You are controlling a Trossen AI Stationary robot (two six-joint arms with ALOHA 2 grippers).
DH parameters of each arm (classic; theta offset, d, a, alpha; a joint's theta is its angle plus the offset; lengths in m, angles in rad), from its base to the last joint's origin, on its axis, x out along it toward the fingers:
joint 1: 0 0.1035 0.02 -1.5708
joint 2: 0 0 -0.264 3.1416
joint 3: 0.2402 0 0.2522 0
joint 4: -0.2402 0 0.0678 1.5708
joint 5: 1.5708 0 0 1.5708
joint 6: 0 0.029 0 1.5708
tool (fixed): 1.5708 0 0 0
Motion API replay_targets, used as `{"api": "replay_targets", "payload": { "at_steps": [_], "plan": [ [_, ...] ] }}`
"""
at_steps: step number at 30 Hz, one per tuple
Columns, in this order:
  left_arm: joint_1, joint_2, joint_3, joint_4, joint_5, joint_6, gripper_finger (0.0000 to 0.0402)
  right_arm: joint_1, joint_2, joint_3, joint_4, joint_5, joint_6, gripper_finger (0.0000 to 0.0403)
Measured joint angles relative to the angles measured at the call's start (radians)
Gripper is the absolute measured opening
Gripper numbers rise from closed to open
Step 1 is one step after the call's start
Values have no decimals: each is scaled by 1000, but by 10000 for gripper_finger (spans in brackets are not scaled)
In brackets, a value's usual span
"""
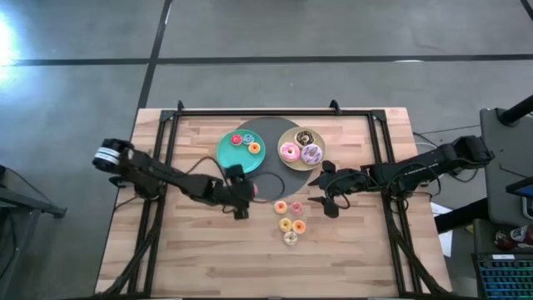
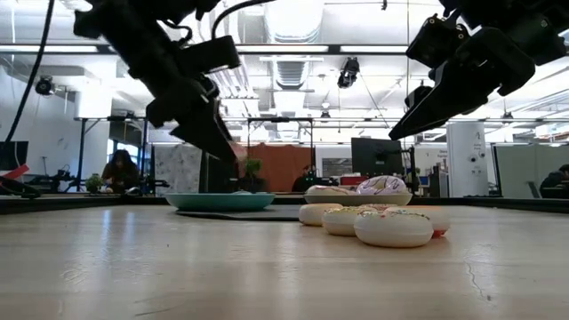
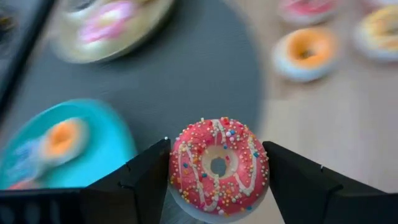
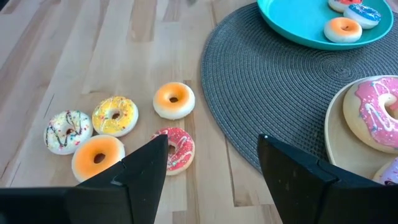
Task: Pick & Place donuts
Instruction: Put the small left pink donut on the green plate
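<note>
My left gripper [image 1: 250, 190] is shut on a small red-pink frosted donut with sprinkles [image 3: 217, 165], which hangs over the near edge of the dark round mat [image 1: 271, 133]. My right gripper [image 4: 211, 146] stands open above the table, right of the loose donuts, with nothing between its fingers. Several tiny donuts lie flat on the wood, among them orange [image 4: 174, 99], yellow [image 4: 115, 115], white [image 4: 67, 130] and red [image 4: 177, 149]. A teal plate [image 1: 229, 154] holds small donuts. A beige plate [image 1: 293, 164] holds the larger ones. My left gripper pinches the red-pink donut by two opposite sides of its rim [image 3: 177, 168], one finger on each side. The fingers slant down from the table's left. The donut is lifted clear of the mat and table, with its frosted face turned up toward the wrist.
Both plates sit on the dark mat at the table's far middle. A black frame [image 1: 275, 112] runs along the far edge and down both sides. Bare wood [image 1: 216, 258] lies toward the near edge.
</note>
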Motion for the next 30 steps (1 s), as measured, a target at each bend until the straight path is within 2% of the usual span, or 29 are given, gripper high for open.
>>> {"api": "replay_targets", "payload": {
  "at_steps": [5, 12, 18, 23, 30],
  "plan": [
    [99, -98, -16, -132, -56, 16, 225, 0, 0, 0, 1, -1, 0, 237],
    [294, -220, -144, -118, -38, 48, 225, 0, 0, -2, 3, -3, -1, 237],
    [456, -277, -280, 68, 82, 55, 225, 0, 0, -2, 2, -3, -4, 237],
    [553, -281, -364, 200, 118, 71, 225, 0, 0, -2, 7, -3, -3, 237],
    [598, -244, -391, 319, 159, 66, 225, 0, 0, -2, 9, -2, -3, 237]
  ]
}}
